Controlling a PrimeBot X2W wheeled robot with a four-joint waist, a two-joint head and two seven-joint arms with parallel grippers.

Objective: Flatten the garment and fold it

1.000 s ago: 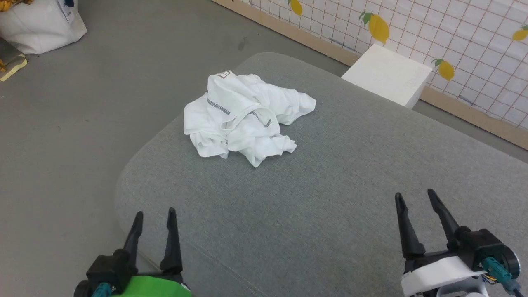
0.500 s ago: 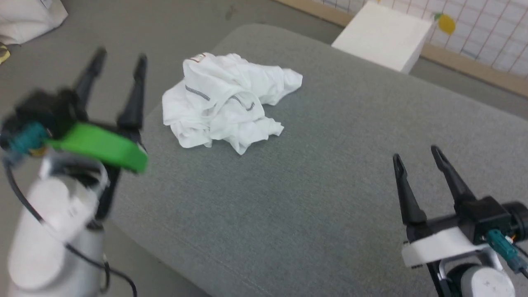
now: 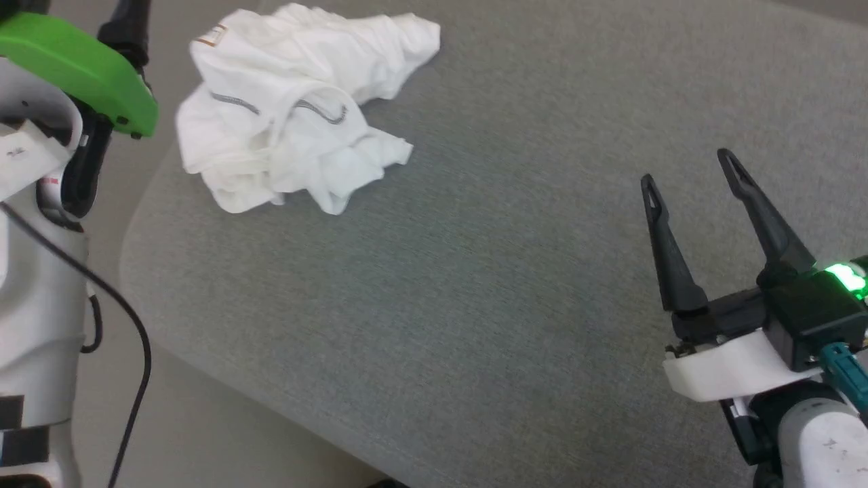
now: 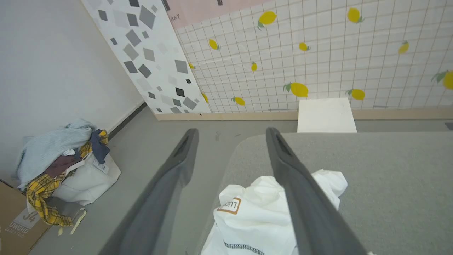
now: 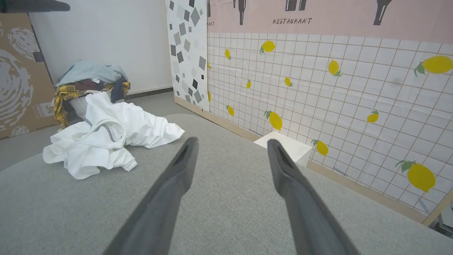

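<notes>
The garment (image 3: 291,108) is a crumpled white T-shirt with grey zigzag stitching and a brown-bordered patch. It lies in a heap near the far left corner of the grey padded table (image 3: 488,285). My left gripper (image 4: 230,131) hovers open above the heap's left edge, with the patch between its fingers in the left wrist view and nothing held. Its green wrist cover (image 3: 74,68) sits at the upper left of the head view. My right gripper (image 3: 686,167) stands open over bare grey fabric at the right, well away from the garment (image 5: 106,141).
A white box (image 4: 325,115) stands on the floor against the lemon-tiled wall beyond the table. A bag piled with clothes (image 4: 60,159) and a cardboard box (image 5: 21,71) sit on the floor to the left. The table's rounded edge (image 3: 135,224) runs close beside the garment.
The head camera has tilted down and the whole picture has shifted. My left arm has risen from the lower left to beside the garment. My right gripper has reached forward. Both are still open.
</notes>
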